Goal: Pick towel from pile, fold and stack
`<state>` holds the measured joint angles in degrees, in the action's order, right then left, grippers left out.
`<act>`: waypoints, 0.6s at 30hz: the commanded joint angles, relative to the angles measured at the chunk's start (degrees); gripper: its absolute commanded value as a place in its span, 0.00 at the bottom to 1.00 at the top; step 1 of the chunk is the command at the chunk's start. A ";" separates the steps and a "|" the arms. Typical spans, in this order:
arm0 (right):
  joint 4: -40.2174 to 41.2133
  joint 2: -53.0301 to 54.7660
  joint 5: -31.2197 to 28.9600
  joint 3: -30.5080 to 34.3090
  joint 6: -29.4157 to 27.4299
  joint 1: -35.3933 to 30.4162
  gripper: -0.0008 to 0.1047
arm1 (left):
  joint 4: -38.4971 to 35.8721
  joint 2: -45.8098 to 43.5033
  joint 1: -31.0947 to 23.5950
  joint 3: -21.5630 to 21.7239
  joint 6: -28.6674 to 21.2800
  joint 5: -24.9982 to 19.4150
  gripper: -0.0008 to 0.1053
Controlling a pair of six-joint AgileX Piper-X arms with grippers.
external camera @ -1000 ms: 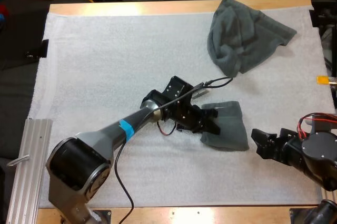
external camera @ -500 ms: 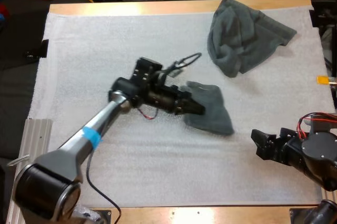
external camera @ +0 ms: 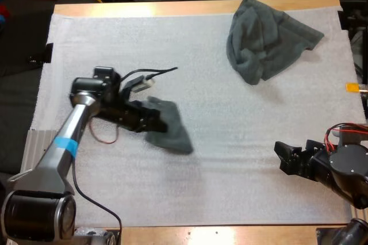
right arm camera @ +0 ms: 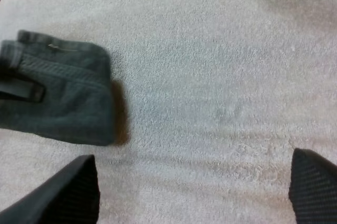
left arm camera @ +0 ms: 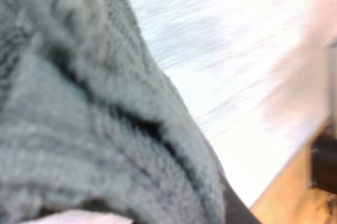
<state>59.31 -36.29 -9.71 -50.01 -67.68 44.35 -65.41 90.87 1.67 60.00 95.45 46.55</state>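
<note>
Two towels: folded towel (external camera: 171,131) left of centre above the surface (external camera: 230,193); crumpled towel (external camera: 267,41) far right.
Left jaws: clenched on folded towel's edge, seemingly.
Right jaws: released, clear of both.
Handling: soft, light, limp; pinch a hem corner.

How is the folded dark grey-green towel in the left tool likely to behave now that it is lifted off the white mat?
Probably floppy: the folded dark grey-green towel is held slack in the left tool. Its ribbed knit looks grippy, so slipping seems unlikely. Layers may sag open.
</note>
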 commanded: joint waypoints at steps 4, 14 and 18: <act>0.06 0.18 -0.42 -0.55 -0.59 -0.17 0.69 | -3.57 -0.80 -6.26 0.58 -4.16 -4.77 0.01; 0.06 0.18 -0.42 -0.55 -0.59 -0.17 0.69 | -3.94 -0.80 -12.27 0.57 -8.03 -23.31 0.01; 0.06 0.18 -0.42 -0.55 -0.59 -0.17 0.69 | -3.00 -0.68 -12.26 0.57 -8.21 -33.51 0.01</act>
<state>59.31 -36.29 -9.71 -50.01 -67.68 44.35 -68.51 90.87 -10.59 60.21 87.82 14.62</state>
